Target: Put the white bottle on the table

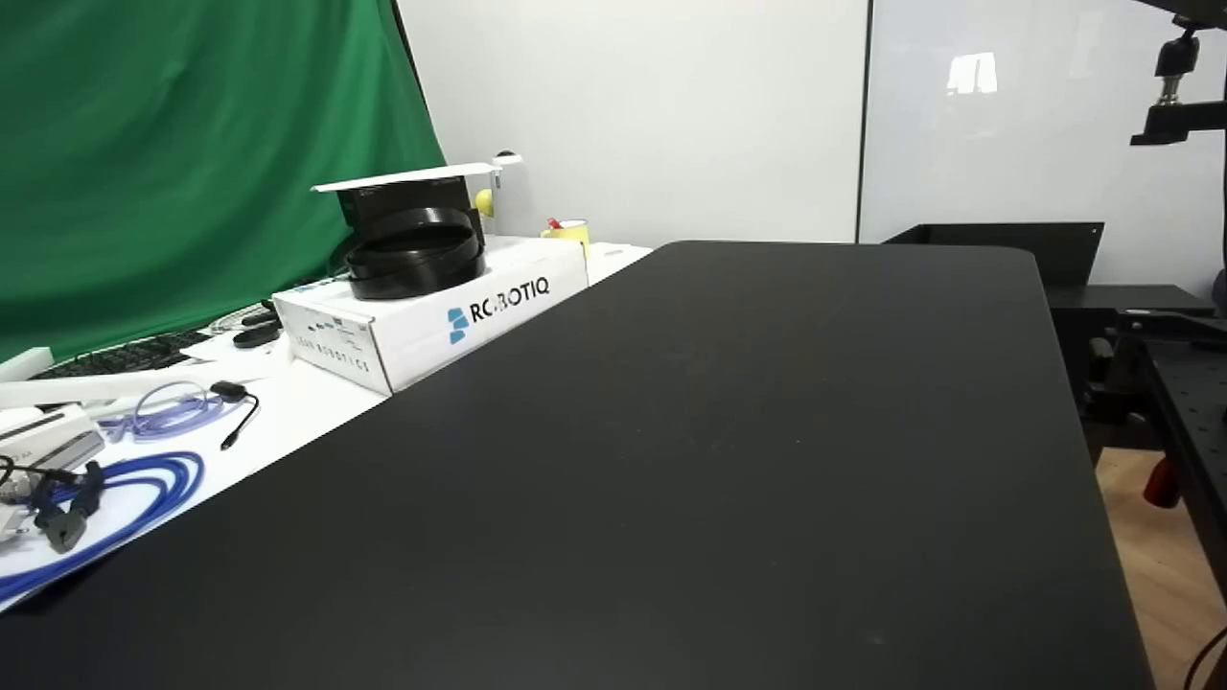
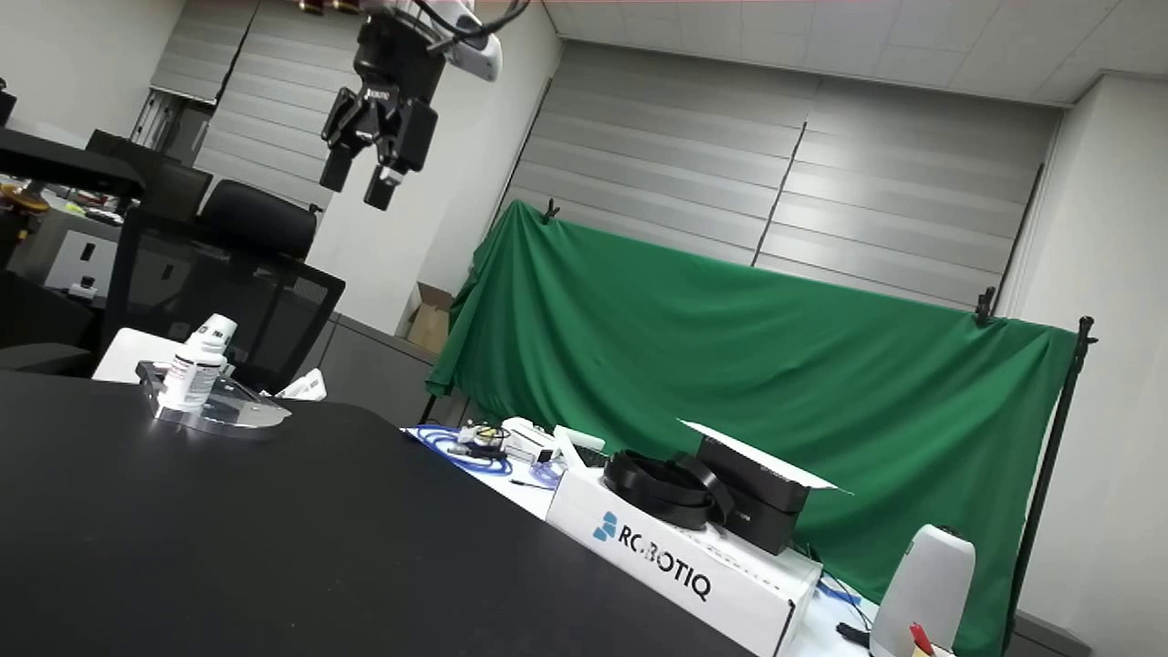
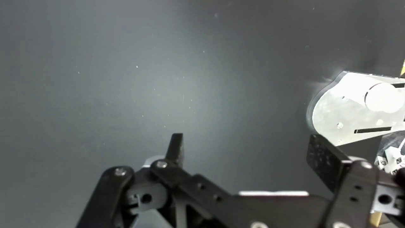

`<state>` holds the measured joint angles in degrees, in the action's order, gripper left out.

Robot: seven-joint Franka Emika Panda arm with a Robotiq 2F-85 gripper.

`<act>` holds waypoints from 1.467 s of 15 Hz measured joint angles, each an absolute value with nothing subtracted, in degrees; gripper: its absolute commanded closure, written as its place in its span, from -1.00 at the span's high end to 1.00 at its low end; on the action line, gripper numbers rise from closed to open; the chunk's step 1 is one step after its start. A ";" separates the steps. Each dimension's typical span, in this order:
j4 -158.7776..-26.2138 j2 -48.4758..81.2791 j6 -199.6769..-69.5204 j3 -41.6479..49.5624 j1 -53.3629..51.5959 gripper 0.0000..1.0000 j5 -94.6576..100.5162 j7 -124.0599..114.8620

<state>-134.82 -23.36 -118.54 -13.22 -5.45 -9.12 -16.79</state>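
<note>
The white bottle (image 2: 190,376) stands on a clear plastic plate (image 2: 246,415) near the far edge of the black table (image 2: 274,547) in an exterior view. In the wrist view a white round shape (image 3: 384,97), which looks like the bottle from above, is at the right on the pale plate (image 3: 332,117). The table (image 1: 729,431) fills much of an exterior view, where bottle and gripper are out of view. My gripper (image 2: 359,187) is high above the table, well apart from the bottle, pointing down. In the wrist view its fingers (image 3: 246,144) are wide apart with nothing between them.
A white printed Robotiq box (image 1: 479,311) stands along the table's side, also in an exterior view (image 2: 675,575), with black rings (image 1: 417,259) on it. Blue cables (image 1: 163,489) lie on a white side table. A black chair (image 2: 219,274) stands behind the bottle.
</note>
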 measured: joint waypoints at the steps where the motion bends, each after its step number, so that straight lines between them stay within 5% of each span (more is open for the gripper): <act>1: -132.85 -19.93 -120.14 -13.53 -5.47 1.00 -7.84 -16.63; 10: -111.85 5.81 -122.88 -18.78 -14.81 1.00 -1.97 -16.69; 22: -104.57 12.64 -122.96 -19.56 -21.69 1.00 0.60 -16.43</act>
<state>-104.57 12.64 -122.96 -19.56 -21.69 0.60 -16.43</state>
